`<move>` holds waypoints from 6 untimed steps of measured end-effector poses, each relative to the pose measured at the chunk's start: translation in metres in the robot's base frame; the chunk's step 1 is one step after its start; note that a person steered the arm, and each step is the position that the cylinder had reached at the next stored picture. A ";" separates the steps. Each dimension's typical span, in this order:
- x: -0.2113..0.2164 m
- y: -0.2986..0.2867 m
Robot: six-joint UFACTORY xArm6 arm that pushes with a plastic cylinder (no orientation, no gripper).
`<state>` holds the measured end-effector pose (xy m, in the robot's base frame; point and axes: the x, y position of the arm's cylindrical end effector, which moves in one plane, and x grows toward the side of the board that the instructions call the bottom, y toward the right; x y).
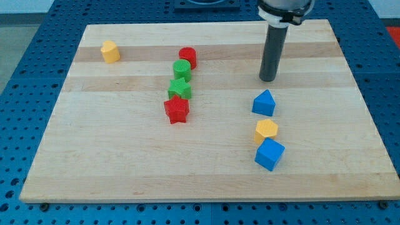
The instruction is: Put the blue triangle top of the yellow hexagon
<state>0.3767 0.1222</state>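
The blue triangle (264, 103) sits on the wooden board at the view's right of centre. The yellow hexagon (266, 130) lies just below it, with a small gap between them. My tip (267, 79) stands just above the blue triangle, toward the view's top, a short gap away and not touching it. The dark rod rises from the tip to the arm at the view's top.
A blue cube (269, 154) touches the yellow hexagon from below. A red cylinder (187, 57), green cylinder (182, 69), green star (179, 89) and red star (177, 110) form a column left of centre. A yellow block (110, 51) sits top left. The board's right edge (362, 106) is near.
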 end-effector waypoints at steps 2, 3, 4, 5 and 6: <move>0.025 -0.001; 0.064 -0.002; 0.069 -0.002; 0.072 -0.002; 0.061 -0.001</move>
<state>0.4380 0.1207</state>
